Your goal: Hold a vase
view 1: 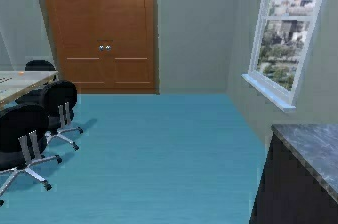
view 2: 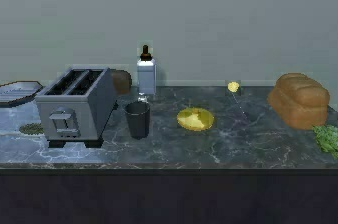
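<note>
Search seems the step in hand: the tabletop (view 2: 237, 142) bears toaster (view 2: 75, 105), bottle (view 2: 147, 75) and bread (view 2: 299, 98), no clear vase, so the robot must look elsewhere; the fingers' state cannot be told.

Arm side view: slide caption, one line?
Dark marble counter with grey two-slot toaster, dark cup, yellow plate, brown bread loaf.
</note>
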